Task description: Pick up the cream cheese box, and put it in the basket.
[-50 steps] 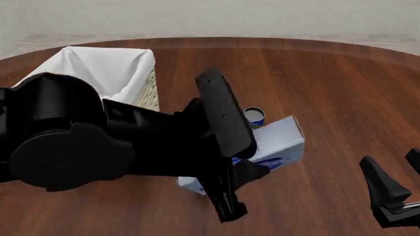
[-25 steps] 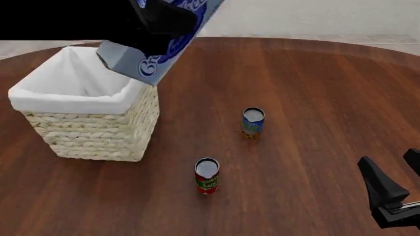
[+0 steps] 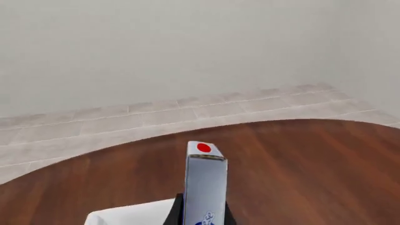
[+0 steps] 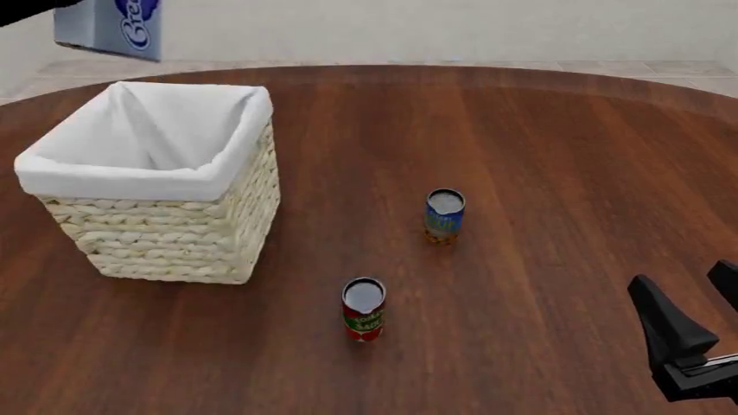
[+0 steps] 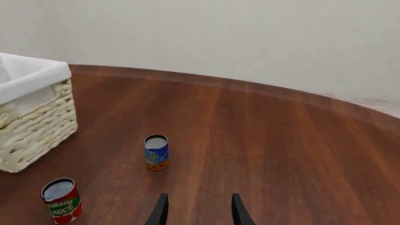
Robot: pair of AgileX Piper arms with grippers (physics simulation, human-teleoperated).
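We take the basket (image 4: 162,181) as our landmark: it stands on the wooden bench (image 4: 554,156), its white cloth liner folded over the rim, and we see nothing lying inside it. The cream cheese box (image 4: 110,26) hangs in the air above and a little beyond the basket's far-left corner, clear of the rim and not touching the liner; in the front view only its lower part shows, blue lettering on a pale face, with a sliver of dark arm beside it at the frame's edge. In the left wrist view we see the same box (image 3: 205,187) edge-on and upright, a red dot on its top end, with the dark fingers (image 3: 176,213) of the left pincer (image 3: 201,216) pressed against both of its sides, so that pincer is grasping the box. A corner of the basket's white liner (image 3: 134,213) shows just below it. To the right of the basket, well apart from it, stands a blue-labelled can (image 4: 444,216), and nearer to us, off the basket's near-right corner, a red-labelled can (image 4: 363,309); both are upright. The right pincer (image 4: 696,333) sits far to the right of the basket, low over the bench, its fingers (image 5: 160,211) spread apart with nothing between them.
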